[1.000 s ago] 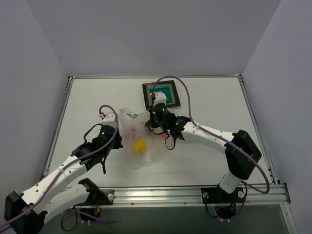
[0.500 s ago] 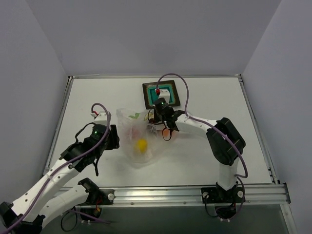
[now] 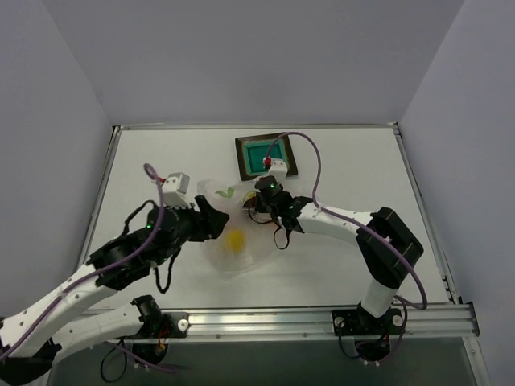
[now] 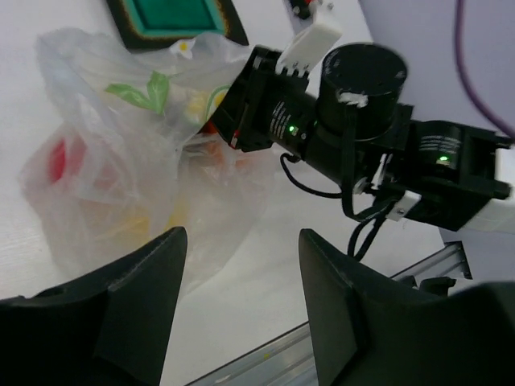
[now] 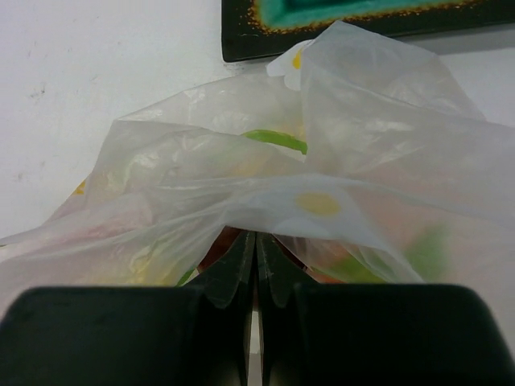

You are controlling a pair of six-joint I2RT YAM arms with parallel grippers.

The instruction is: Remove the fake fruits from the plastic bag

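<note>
The plastic bag (image 3: 241, 252) lies crumpled at mid-table, and a yellow fruit (image 3: 234, 238) shows through it. In the left wrist view a red fruit (image 4: 56, 158) shows inside the bag (image 4: 105, 121). My left gripper (image 3: 216, 223) hovers over the bag's left side; its jaws (image 4: 241, 249) stand open with nothing between them. My right gripper (image 3: 256, 211) is at the bag's far right edge. Its fingers (image 5: 256, 241) are shut, with a fold of the bag (image 5: 241, 161) pinched at their tips. Maroon and orange patches show behind those tips; the other fruits are not clearly visible.
A square teal tray (image 3: 259, 157) with a dark brown rim sits just beyond the bag, also seen in the right wrist view (image 5: 338, 12). The right arm's wrist (image 4: 354, 88) and purple cable are close to my left gripper. A metal rail (image 3: 322, 320) runs along the near table edge.
My left gripper opened, let go of the bag's left side and swung up over the bag. The bag slumped flatter. My right gripper stayed shut on the bag's edge.
</note>
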